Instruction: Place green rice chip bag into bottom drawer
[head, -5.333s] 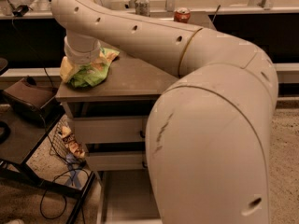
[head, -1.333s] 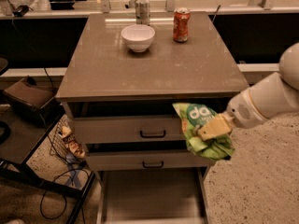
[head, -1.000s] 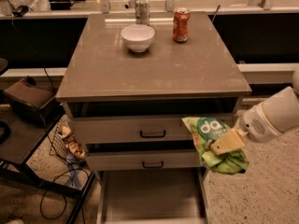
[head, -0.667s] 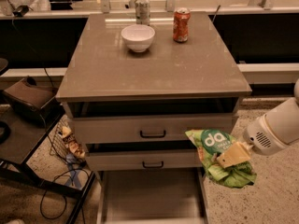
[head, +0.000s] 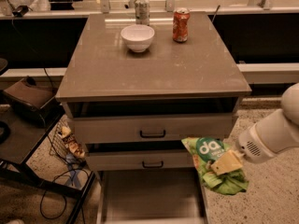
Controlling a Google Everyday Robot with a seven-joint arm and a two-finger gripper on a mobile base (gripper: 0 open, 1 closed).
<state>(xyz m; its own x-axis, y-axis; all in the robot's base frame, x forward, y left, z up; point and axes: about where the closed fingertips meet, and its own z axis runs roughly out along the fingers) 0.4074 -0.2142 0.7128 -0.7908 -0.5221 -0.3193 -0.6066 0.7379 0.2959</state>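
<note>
The green rice chip bag (head: pixel 210 164) hangs in front of the cabinet's lower right corner, held by my gripper (head: pixel 226 164), which is shut on the bag's right side. My white arm (head: pixel 273 134) comes in from the right edge. The bottom drawer (head: pixel 149 197) is pulled open below the cabinet, showing a plain flat floor and low side walls. The bag hangs above the drawer's right wall and partly outside it.
On the tabletop (head: pixel 154 64) stand a white bowl (head: pixel 137 36), an orange soda can (head: pixel 181 25) and a silver can (head: pixel 142 8). Two grey drawer fronts with black handles (head: pixel 153 134) are above the open drawer. A dark stand and cables (head: pixel 28 139) are at the left.
My gripper has carried the bag from the tabletop's left side, off the cabinet, down and to the right, lowering it beside the drawer fronts toward the open bottom drawer.
</note>
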